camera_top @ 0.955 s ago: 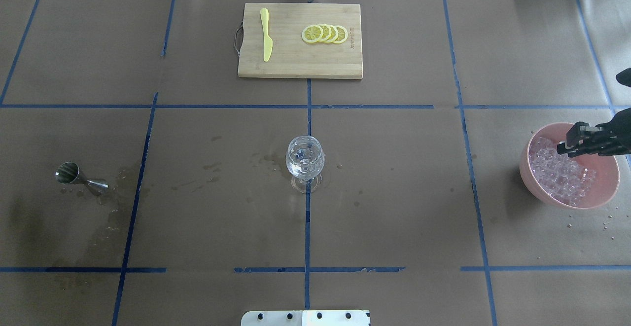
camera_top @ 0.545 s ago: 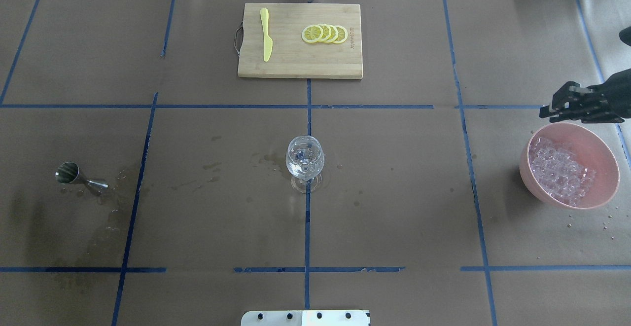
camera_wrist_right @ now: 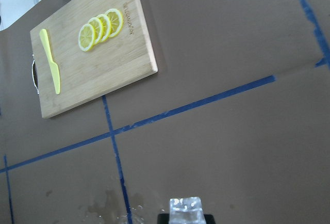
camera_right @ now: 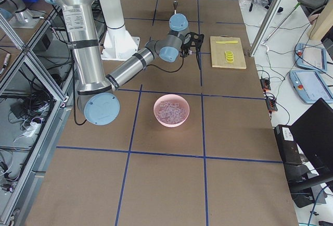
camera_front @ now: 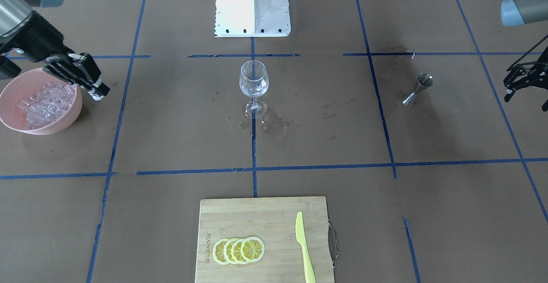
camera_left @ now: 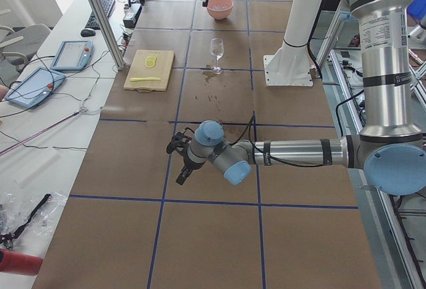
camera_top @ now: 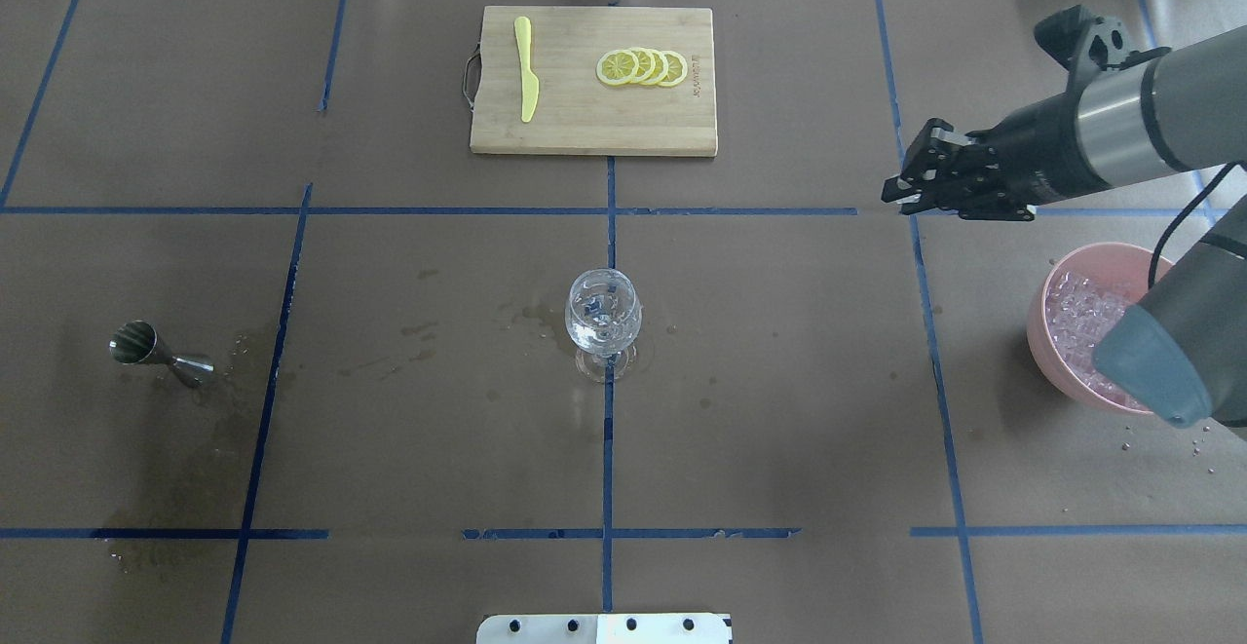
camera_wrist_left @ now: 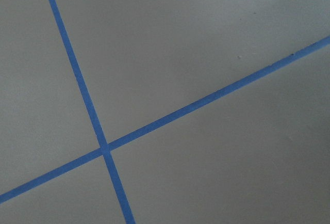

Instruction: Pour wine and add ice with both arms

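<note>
Overhead exterior view, from the robot's side outward: the white pedestal (camera_top: pixel 604 627) sits at the near edge. Ahead of it, on the centre tape line, the wine glass (camera_top: pixel 604 318) stands upright. The wine (camera_top: pixel 602 337) is a little clear liquid low in its cup, hard to make out, and wet marks darken the brown paper around its foot.

Level with the glass, far to the robot's left, stands a steel jigger (camera_top: pixel 161 352) beside a damp patch. Far to the right sits the pink bowl (camera_top: pixel 1057 376) with the ice (camera_top: pixel 1076 318) heaped inside as many small clear cubes. The right arm (camera_top: pixel 1120 128) has its wrist over part of the bowl.

Farther out, the right gripper (camera_top: pixel 901 196) hangs above the table, clear of the bowl and well apart from the glass. The right wrist view shows its fingers clamped on 1 ice cube (camera_wrist_right: pixel 185 206).

At the far edge lies the wooden cutting board (camera_top: pixel 592 128), with a yellow-green knife (camera_top: pixel 526 69) and 4 overlapping lemon slices (camera_top: pixel 643 67) on it.

The left gripper (camera_left: pixel 177 164) is outside this view. It hovers low over bare paper beyond the jigger, touching nothing, and its fingers look spread apart in the front-facing view.
</note>
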